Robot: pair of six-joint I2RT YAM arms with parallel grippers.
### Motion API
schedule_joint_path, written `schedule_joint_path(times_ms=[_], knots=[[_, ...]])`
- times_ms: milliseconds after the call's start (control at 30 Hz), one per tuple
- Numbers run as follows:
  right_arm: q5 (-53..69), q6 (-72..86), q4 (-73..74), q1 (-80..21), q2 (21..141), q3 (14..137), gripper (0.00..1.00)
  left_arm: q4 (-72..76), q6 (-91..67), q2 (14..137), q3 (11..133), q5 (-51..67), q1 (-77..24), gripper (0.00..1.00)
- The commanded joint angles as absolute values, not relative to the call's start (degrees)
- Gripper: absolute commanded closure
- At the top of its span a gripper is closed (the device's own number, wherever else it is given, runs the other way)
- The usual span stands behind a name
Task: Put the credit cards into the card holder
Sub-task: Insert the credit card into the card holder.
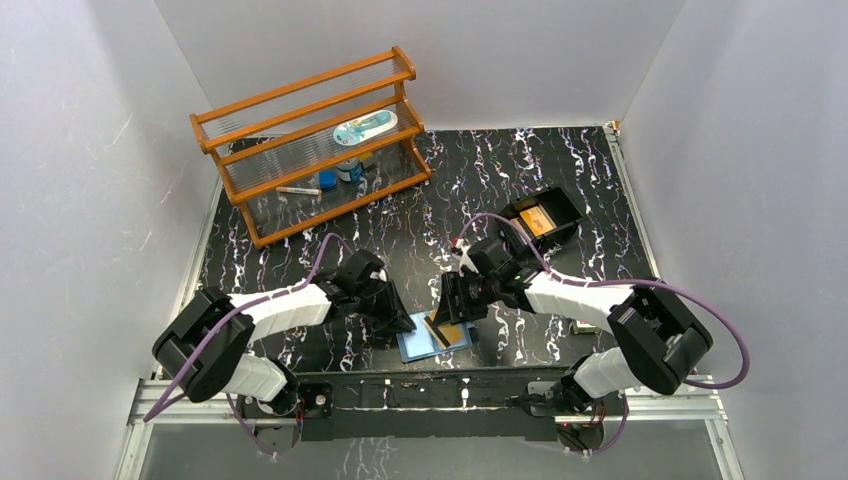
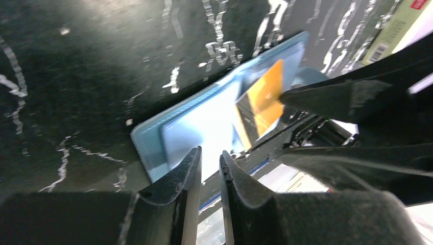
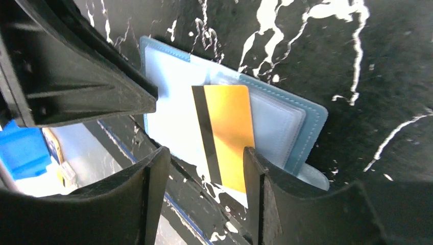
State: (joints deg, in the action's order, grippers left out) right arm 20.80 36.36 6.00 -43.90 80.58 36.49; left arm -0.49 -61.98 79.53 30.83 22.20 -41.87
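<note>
The blue card holder (image 1: pixel 418 347) lies open near the table's front edge; it also shows in the left wrist view (image 2: pixel 199 130) and the right wrist view (image 3: pixel 168 112). An orange-gold credit card (image 1: pixel 449 332) with a black stripe lies on its right half (image 3: pixel 230 132), its near end within the holder's edge; it also shows in the left wrist view (image 2: pixel 265 99). My right gripper (image 3: pixel 207 155) is open just over the card's back edge, the card beside its right finger. My left gripper (image 2: pixel 210 155) is slightly open and empty at the holder's left edge.
A black tray (image 1: pixel 562 205) at the back right holds another orange card (image 1: pixel 537 220). A wooden rack (image 1: pixel 310 140) with small items stands at the back left. The two grippers are close together over the holder, next to the table's front edge.
</note>
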Motion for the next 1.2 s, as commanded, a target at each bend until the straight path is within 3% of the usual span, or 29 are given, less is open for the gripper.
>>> schedule_joint_path(times_ms=[0,567,1167], knots=[[26.8,31.21,4.74,-44.03,79.98,37.0,0.36,-0.18,-62.39,80.23,35.99,24.26,-42.56,0.82],[20.86,27.75,7.4,-43.98,79.06,37.94,0.42,6.61,-61.74,92.1,37.88,25.33,-43.51,0.89],[20.73,26.17,9.94,-43.69,81.0,40.26,0.39,3.34,-59.49,90.8,35.11,22.02,-43.51,0.92]])
